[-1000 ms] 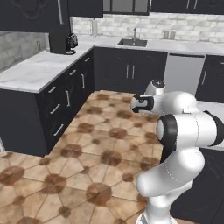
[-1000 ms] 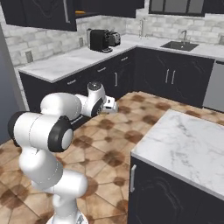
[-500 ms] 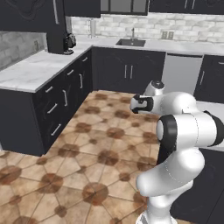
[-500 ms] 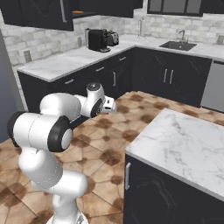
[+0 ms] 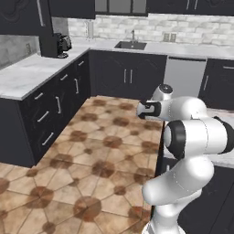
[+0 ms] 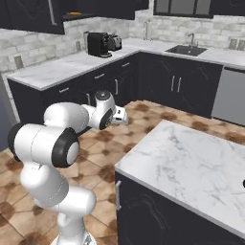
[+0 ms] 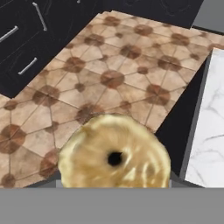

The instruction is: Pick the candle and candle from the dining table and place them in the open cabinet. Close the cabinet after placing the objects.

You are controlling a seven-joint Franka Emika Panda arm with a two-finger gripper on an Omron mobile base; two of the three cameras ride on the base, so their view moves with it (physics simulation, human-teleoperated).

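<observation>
Holding the squat candle (image 7: 114, 157) in my end effector (image 7: 114, 186), jaws closed on it; it sits right at the tips in the hand view, golden-tan, lumpy, with a dark hole in the middle of the face turned to the camera. Fingertips themselves are hidden behind it.

Arm is folded back, end effector (image 5: 142, 109) out in front of the elbow, pointing across the kitchen; seen from the other side it's the white block (image 6: 119, 116) past the wrist. Candle not resolvable in either base view.

Below and ahead of the end effector: brown tiled floor (image 7: 100, 78). To its right in the hand view: edge of the marble surface (image 7: 210, 127), with a dark panel beneath. To its upper left: dark drawers (image 7: 26, 48) with silver bar handles.

Right base view: marble surface (image 6: 191, 167) just beside the arm, a small dark thing at its far right edge, can't tell what. Well beyond the end effector: counter (image 5: 32, 75) with coffee machine (image 5: 61, 45), sink (image 5: 131, 45), dishwasher (image 5: 183, 77). Dark wall cabinets (image 6: 33, 14) above the counter; something orange (image 6: 72, 14) on a shelf there, too small to identify.
</observation>
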